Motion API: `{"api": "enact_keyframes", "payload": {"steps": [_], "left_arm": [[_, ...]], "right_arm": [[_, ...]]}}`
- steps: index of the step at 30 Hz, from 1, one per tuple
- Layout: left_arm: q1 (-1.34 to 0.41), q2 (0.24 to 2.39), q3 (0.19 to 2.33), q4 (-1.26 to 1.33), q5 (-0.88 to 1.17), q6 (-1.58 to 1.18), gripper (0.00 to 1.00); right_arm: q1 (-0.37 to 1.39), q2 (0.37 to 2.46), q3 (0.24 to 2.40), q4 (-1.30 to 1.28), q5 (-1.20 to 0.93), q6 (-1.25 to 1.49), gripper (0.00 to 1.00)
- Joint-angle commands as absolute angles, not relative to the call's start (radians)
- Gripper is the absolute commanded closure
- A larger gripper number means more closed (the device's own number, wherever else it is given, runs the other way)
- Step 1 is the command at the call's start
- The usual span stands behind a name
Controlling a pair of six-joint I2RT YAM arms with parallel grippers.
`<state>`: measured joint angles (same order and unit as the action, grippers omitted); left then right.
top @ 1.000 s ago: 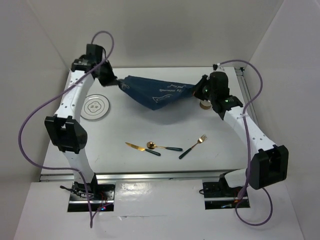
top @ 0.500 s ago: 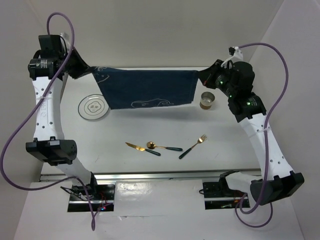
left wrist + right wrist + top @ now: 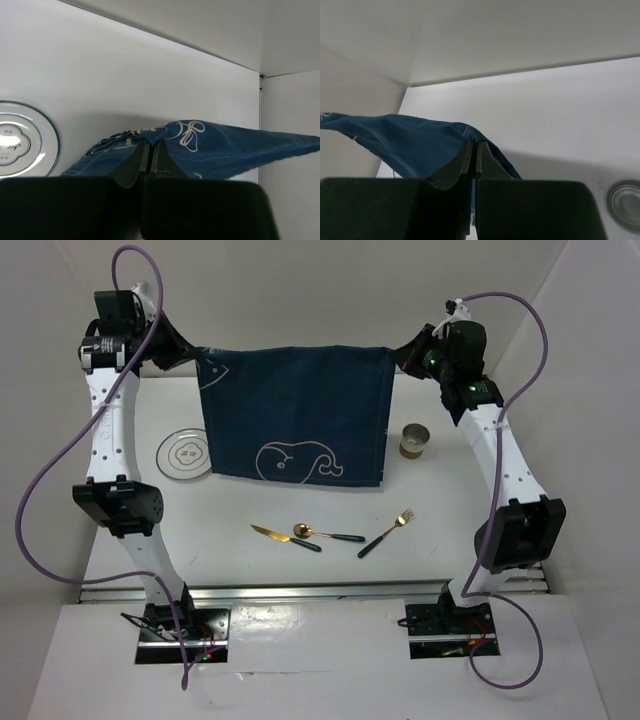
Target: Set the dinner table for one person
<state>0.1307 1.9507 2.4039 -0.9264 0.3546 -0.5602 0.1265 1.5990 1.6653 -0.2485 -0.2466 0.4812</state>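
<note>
Dinner table (image 3: 440, 510): white top spanning the whole workspace, bare in its middle; plate (image 3: 188, 455) at left, cup (image 3: 415, 440) at right; knife (image 3: 272, 533), spoon (image 3: 320, 533) and fork (image 3: 385, 533) in a row on the near side.

Change to note: a second ago your placemat (image 3: 295, 415) sagged in a bunch between the arms, low over the far side; now it hangs flat and fully spread, whale drawing showing; whether its lower edge touches the top cannot be told.

Left gripper (image 3: 188, 350) is pinched tight on the mat's upper left corner, right gripper (image 3: 402, 352) likewise on the upper right; both wrist views show cloth between the closed fingers.

Judgement: the mat is unfolded and ready for you to lay in the middle; nothing is set on it yet.
</note>
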Motion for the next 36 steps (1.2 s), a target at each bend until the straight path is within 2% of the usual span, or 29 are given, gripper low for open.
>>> {"api": "enact_keyframes", "payload": {"steps": [1, 7, 11, 15, 19, 22, 23, 24, 25, 26, 27, 28, 30, 31, 32, 33, 34, 35, 36], "left_arm": [[0.135, 1.962, 2.448, -0.810, 0.411, -0.592, 1.00], [0.135, 1.991, 2.477, -0.707, 0.463, -0.644, 1.00], [0.144, 1.971, 2.455, -0.686, 0.483, -0.655, 1.00], [0.144, 1.896, 2.262, -0.667, 0.483, -0.635, 1.00], [0.144, 1.677, 1.816, -0.573, 0.474, -0.595, 1.00], [0.144, 1.588, 1.581, -0.561, 0.474, -0.595, 1.00], [0.144, 1.547, 1.541, -0.596, 0.489, -0.586, 0.93], [0.144, 1.523, 1.501, -0.613, 0.489, -0.586, 0.79], [0.144, 1.500, 1.418, -0.614, 0.477, -0.575, 0.30], [0.144, 1.473, 1.384, -0.623, 0.477, -0.575, 0.14], [0.144, 1.427, 1.359, -0.647, 0.460, -0.562, 0.01], [0.144, 1.407, 1.321, -0.647, 0.460, -0.561, 0.00], [0.144, 1.378, 1.310, -0.657, 0.431, -0.551, 0.00], [0.144, 1.378, 1.299, -0.657, 0.431, -0.540, 0.00], [0.135, 1.378, 1.299, -0.657, 0.420, -0.540, 0.05], [0.135, 1.388, 1.308, -0.657, 0.420, -0.522, 0.16], [0.120, 1.437, 1.319, -0.657, 0.420, -0.512, 0.34], [0.092, 1.471, 1.356, -0.657, 0.420, -0.512, 0.77], [0.077, 1.508, 1.376, -0.672, 0.405, -0.512, 0.97]], "right_arm": [[0.103, 1.632, 1.776, -0.127, -0.276, 0.474, 1.00], [0.071, 1.683, 1.844, -0.107, -0.288, 0.474, 1.00], [0.071, 1.634, 1.754, -0.078, -0.288, 0.474, 1.00], [0.071, 1.565, 1.619, -0.089, -0.310, 0.483, 1.00], [0.071, 1.447, 1.328, -0.075, -0.328, 0.505, 1.00], [0.083, 1.349, 1.148, -0.066, -0.347, 0.514, 1.00], [0.098, 1.310, 1.114, -0.077, -0.347, 0.514, 1.00], [0.098, 1.295, 1.085, -0.099, -0.333, 0.502, 1.00], [0.112, 1.286, 1.044, -0.129, -0.319, 0.502, 0.91], [0.121, 1.260, 1.026, -0.177, -0.319, 0.492, 0.77], [0.121, 1.246, 1.008, -0.196, -0.293, 0.480, 0.43], [0.121, 1.232, 0.982, -0.213, -0.281, 0.480, 0.34], [0.130, 1.192, 0.970, -0.253, -0.256, 0.468, 0.19], [0.130, 1.192, 0.969, -0.253, -0.247, 0.468, 0.16], [0.146, 1.181, 0.969, -0.262, -0.247, 0.454, 0.16], [0.158, 1.190, 0.969, -0.273, -0.233, 0.454, 0.16], [0.187, 1.201, 0.985, -0.273, -0.207, 0.454, 0.18], [0.202, 1.241, 1.008, -0.273, -0.207, 0.454, 0.36], [0.219, 1.271, 1.021, -0.285, -0.192, 0.454, 0.52]]}}
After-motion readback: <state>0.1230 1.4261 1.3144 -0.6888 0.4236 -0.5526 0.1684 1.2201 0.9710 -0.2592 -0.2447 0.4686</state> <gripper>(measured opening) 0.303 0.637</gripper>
